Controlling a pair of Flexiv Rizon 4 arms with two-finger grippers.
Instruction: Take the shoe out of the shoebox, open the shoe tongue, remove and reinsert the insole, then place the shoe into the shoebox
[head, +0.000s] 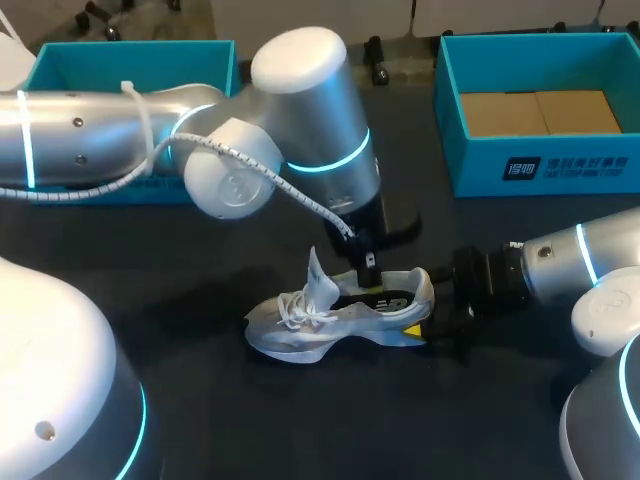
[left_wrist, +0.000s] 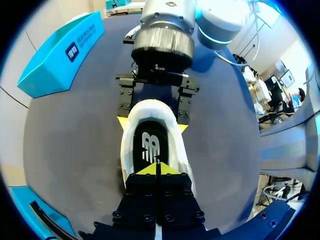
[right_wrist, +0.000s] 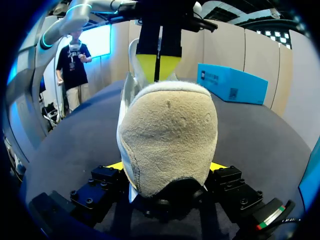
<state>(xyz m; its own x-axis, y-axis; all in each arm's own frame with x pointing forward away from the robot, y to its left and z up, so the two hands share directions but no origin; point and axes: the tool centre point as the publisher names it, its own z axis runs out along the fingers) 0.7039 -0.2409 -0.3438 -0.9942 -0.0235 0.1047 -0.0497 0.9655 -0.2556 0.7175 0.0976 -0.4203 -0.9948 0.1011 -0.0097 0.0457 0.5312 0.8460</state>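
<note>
Dark grey cloth-topped table (head: 220, 420). All task items are on it.

Left silver arm (head: 120, 135) enters from the left and reaches past mid-table. Right silver arm (head: 570, 265) enters low from the right.

Two teal cardboard shoeboxes sit at the far edge, well apart. The left teal shoebox (head: 130, 62) is partly hidden behind the left arm. The right teal shoebox (head: 540, 165) is open, with a brown cardboard sheet (head: 540, 112) lying flat inside.

The white and grey mesh shoe (head: 340, 318) is out of both boxes. It stands sole-down on the table near the middle, toe toward the left arm's side and heel toward the right arm.

Right gripper (right_wrist: 166, 170): fingers spread wide, one yellow tip on each side of the heel and both against it, so the heel is clamped. The left wrist view also shows a tip on either side of the heel.

Left gripper (left_wrist: 157, 169): pointing down into the shoe's mouth from above. The two yellow tips are pressed together with no gap. I cannot tell whether they pinch anything.

Black insole with white logo (left_wrist: 152, 145): lies flat inside the shoe, just ahead of the left gripper's tips.

White tongue (head: 320, 272): pulled up and standing upright, forward of the opening. White laces (head: 298, 308) are loose below it.
</note>
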